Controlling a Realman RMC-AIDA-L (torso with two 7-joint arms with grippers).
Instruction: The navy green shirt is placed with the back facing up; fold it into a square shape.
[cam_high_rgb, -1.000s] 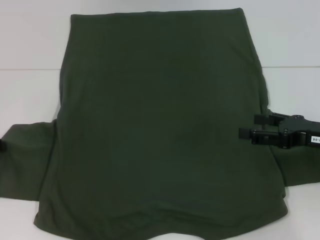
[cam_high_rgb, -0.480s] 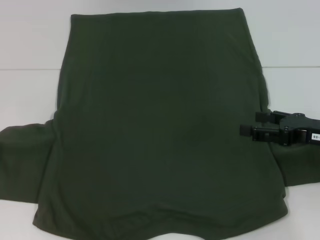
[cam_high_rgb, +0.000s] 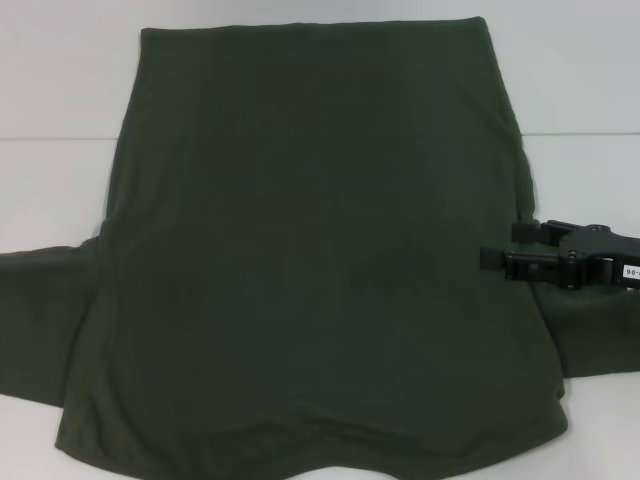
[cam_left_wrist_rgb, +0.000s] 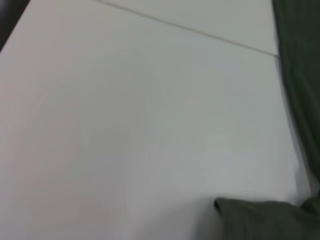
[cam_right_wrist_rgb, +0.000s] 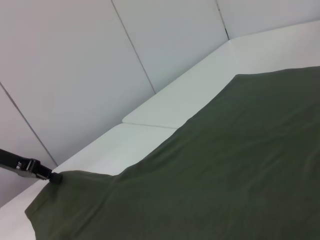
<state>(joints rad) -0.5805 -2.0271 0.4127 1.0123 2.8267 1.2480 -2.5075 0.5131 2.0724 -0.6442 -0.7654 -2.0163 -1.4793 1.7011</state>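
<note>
The navy green shirt (cam_high_rgb: 320, 250) lies spread flat on the white table (cam_high_rgb: 60, 90), plain side up, hem at the far end and both sleeves out to the sides. My right gripper (cam_high_rgb: 498, 245) hovers over the shirt's right armpit, its fingers pointing inward and fully open with no cloth between them. My left gripper is outside the head view. The right wrist view shows that left gripper (cam_right_wrist_rgb: 54, 176) pinching the tip of the left sleeve (cam_right_wrist_rgb: 75, 200), which tents up at that point. The same sleeve corner (cam_left_wrist_rgb: 260, 220) shows in the left wrist view.
White table surface surrounds the shirt, with a seam line (cam_high_rgb: 50, 138) crossing it at the far side. Pale wall panels (cam_right_wrist_rgb: 75, 75) rise behind the table's far edge.
The left sleeve and the shirt's near left corner have slid to the left, and the left gripper has left the head view. The right gripper stayed at the same height and its fingers stayed fully open.
</note>
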